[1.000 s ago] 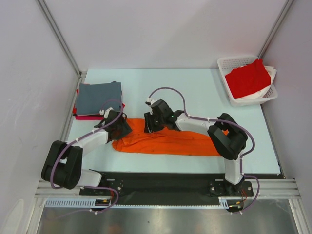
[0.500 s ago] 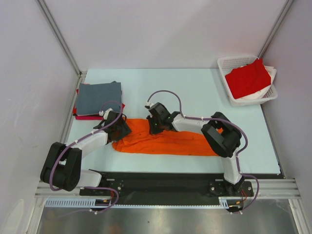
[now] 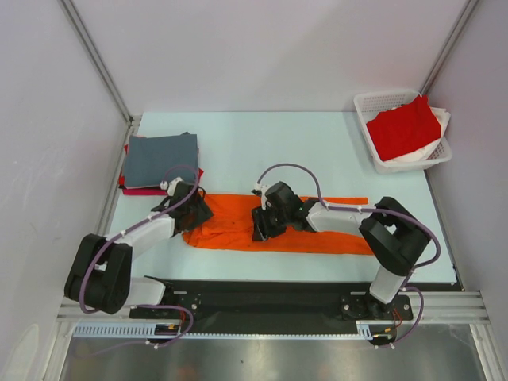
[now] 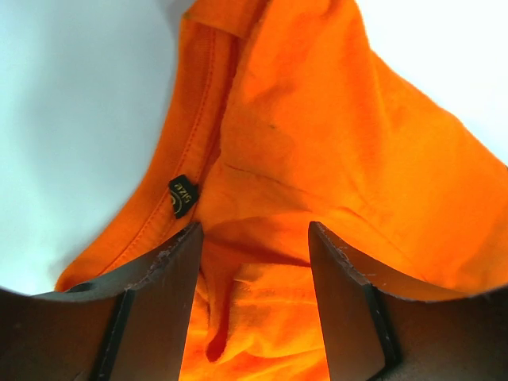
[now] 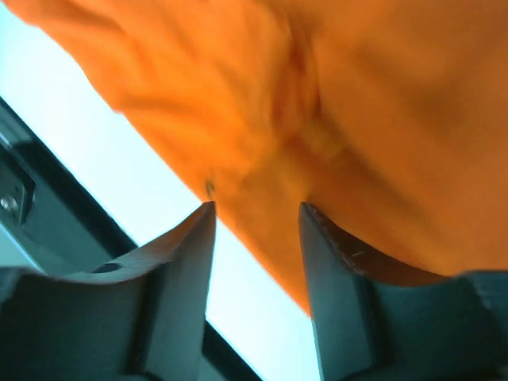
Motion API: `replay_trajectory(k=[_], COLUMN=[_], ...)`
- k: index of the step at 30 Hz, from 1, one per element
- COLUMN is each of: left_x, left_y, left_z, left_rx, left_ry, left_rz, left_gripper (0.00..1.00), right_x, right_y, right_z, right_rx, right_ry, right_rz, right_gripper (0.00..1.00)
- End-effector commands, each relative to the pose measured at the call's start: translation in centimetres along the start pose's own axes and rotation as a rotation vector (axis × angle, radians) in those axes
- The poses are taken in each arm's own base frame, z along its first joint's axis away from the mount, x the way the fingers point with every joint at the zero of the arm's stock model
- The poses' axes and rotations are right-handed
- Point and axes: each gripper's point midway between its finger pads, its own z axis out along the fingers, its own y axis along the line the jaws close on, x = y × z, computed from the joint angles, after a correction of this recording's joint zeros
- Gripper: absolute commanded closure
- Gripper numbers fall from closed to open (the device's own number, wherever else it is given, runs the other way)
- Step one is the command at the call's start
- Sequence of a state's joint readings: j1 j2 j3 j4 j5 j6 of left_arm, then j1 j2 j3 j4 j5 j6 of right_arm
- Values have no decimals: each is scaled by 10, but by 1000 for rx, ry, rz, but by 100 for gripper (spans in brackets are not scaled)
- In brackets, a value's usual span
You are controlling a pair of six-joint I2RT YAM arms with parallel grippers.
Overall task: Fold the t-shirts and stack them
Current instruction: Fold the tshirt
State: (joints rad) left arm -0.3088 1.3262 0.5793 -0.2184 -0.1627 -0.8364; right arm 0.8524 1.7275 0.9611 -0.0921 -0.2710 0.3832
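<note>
At the far left of the table [image 3: 317, 143], a grey shirt [image 3: 160, 159] lies folded square. The edge of a magenta shirt [image 3: 141, 191] shows beneath its near side; the two are stacked and touching.

Just near of that stack, the left end effector [image 4: 254, 238] sits at the left end of the orange shirt [image 3: 302, 230]. Its fingers are spread, with loose orange folds bunched between them. The left wrist view shows the ribbed neckband [image 4: 194, 135] and a small black size label [image 4: 182, 194] just beside the left finger [image 4: 163, 294].

The orange shirt lies flat as a long, narrow band across the near middle of the table, running left to right. Its right end reaches toward the right arm's base.

The right end effector [image 5: 255, 214] is down over the middle of the band, at the shirt's near edge. Its fingers are spread, and bare table shows between them below the cloth edge. The right wrist view is blurred, so contact with the cloth cannot be confirmed.

At the far right corner stands a white lattice basket [image 3: 401, 165], well apart from the orange shirt. A red shirt [image 3: 403, 127] lies in it, rising above the rim.
</note>
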Motion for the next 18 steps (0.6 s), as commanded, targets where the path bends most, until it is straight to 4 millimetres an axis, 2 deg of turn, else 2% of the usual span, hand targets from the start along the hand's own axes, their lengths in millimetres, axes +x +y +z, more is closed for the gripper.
replay_trajectory(k=[1,3,6,7,9,10,11,13,14,16,17,18], left_x=[0,-1,-5,-6,-14,-16,-17,-23,-25,-29,-30,-32], left_y=[15,14,11,10,7,7,7,1,-2,-10,-11,-15], left_z=[-4,-6,-11,-13,-19,-22,-24,-29,-31,-32,-31,-29], left_rx=[-44,-39,-30,-29,-26,-25,-27,-10,-1,9,3,-2], left_ry=[-18,-21,-27,-28,-47,-54,-57,-69,-73,-70,-65,-60], left_rz=[16,18,19,23,22,22,22,18,17,9,11,12], left_gripper=[38,38,38,38,38,38,38,38,37,38,37,37], right_x=[-8,-15,-37,-50,-61,-64,-79,-90,-90,-105,-102,-106], right_y=[20,23,32,37,42,43,48,54,53,67,64,68], right_z=[-16,-21,-26,-27,-26,-24,-21,-15,-5,-2,9,11], right_rx=[-99,-117,-133,-141,-156,-161,-182,-231,-246,-332,-372,-408], right_ry=[-50,-73,-124,-148,-165,-164,-195,-207,-196,-225,-196,-199], right_rz=[-38,-40,-61,-71,-86,-89,-98,-99,-92,-85,-65,-39], right_gripper=[44,43,40,39,36,36,35,34,33,32,32,33])
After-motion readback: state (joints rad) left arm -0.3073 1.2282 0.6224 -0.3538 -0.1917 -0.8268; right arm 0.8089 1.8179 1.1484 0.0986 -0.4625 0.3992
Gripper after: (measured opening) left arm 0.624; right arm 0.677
